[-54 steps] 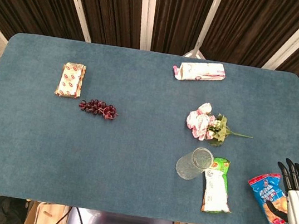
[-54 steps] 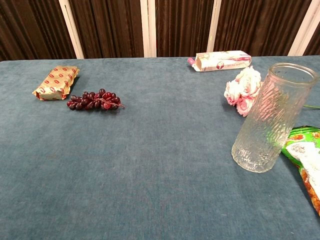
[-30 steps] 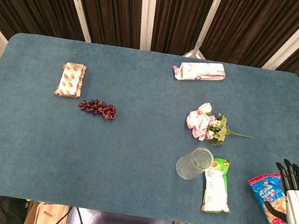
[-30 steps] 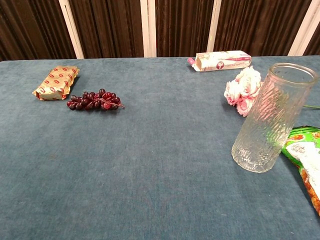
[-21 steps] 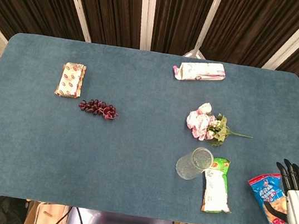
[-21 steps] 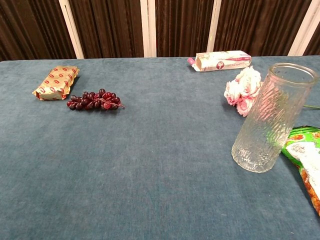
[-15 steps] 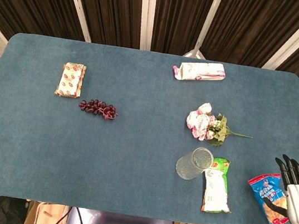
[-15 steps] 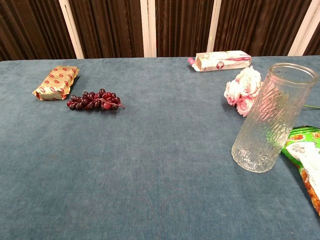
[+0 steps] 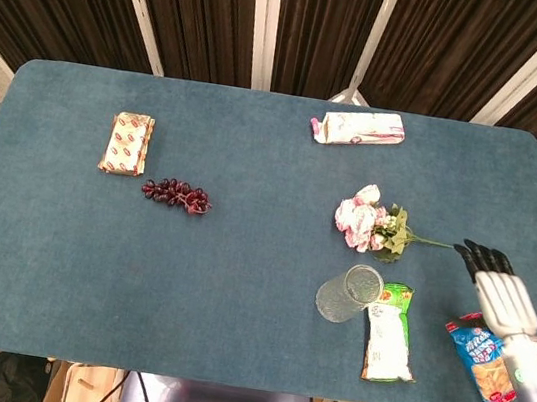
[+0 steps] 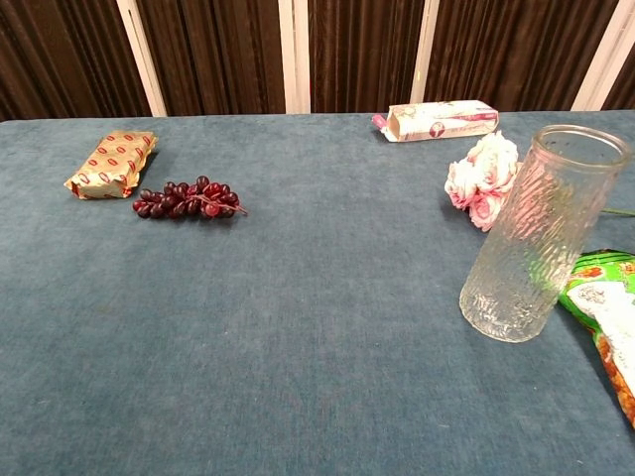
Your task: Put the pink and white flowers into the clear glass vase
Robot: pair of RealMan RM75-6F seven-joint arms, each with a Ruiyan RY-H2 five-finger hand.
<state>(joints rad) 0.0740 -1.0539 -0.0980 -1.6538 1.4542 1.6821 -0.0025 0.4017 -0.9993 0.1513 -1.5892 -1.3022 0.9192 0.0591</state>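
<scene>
Evidently the reach is just starting — the right hand [image 9: 498, 286], empty with fingers extended, hovers right of the flowers [image 9: 371, 223], near the stem tip. Those lie on the surface just beyond the upright vase [image 9: 345, 292]. Next it must pinch the stem. A green snack packet [image 9: 388, 332] beside the vase crowds little.

The blue-covered desk [image 9: 235, 287] carries a tan packet [image 9: 127, 144], dark grapes [image 9: 177, 193], a pink-and-white box [image 9: 357, 128], pink and white flowers [image 9: 371, 224], an upright clear glass vase [image 9: 347, 294], a green packet [image 9: 389, 332] and a blue snack bag [image 9: 481, 359].
</scene>
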